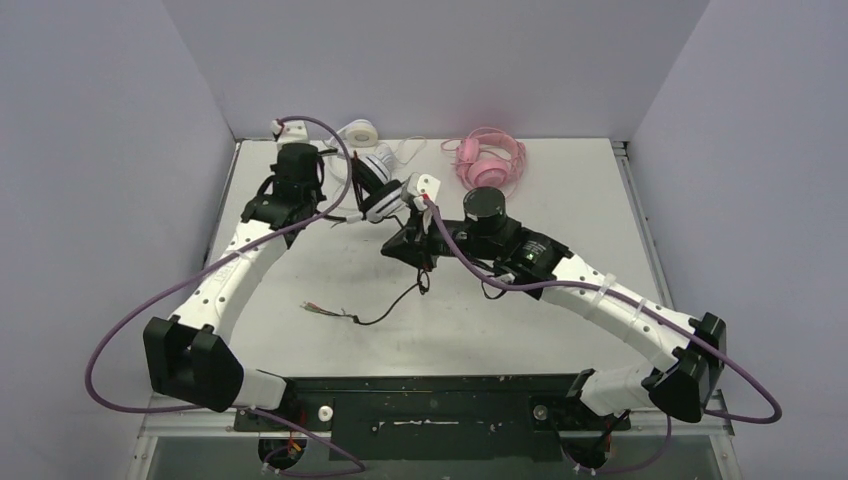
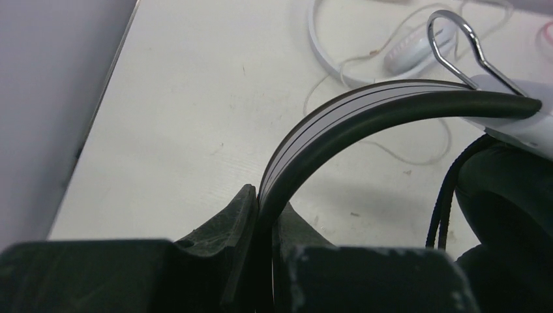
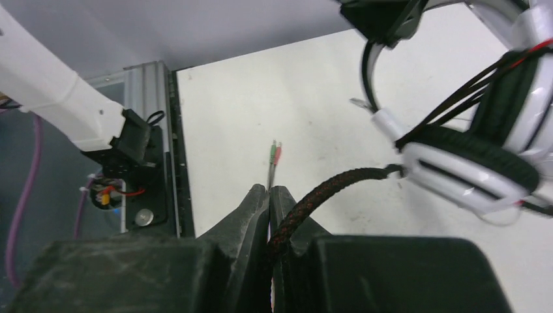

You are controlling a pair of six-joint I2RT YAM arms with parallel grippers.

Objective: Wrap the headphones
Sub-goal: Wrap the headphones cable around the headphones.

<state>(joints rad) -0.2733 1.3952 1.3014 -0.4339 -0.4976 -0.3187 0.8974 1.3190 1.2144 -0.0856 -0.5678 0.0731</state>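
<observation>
We held the black-and-white headset (image 1: 378, 187) between the two arms toward the far left of the table (image 1: 600, 200), apparently lifted off it. Our left gripper (image 2: 261, 199) was clamped on the headband (image 2: 365, 107), jaws flat against the band's two faces. Our right gripper (image 3: 269, 195) pinched the braided cable (image 3: 326, 184) not far from the ear cup (image 3: 469, 163), and the plugs (image 3: 275, 151) lay on the table beyond.

We judged the headset light, its band springy and smooth enough to slide in a narrow pinch, so a flat grip across the band seemed right. The cable looked limp yet slightly wiry. It seemed best gripped near the cup and fed round in loops, never tugged where it enters the cup.

The white headset (image 1: 360, 132) and the pink one (image 1: 490, 158) lay apart at the far edge.
</observation>
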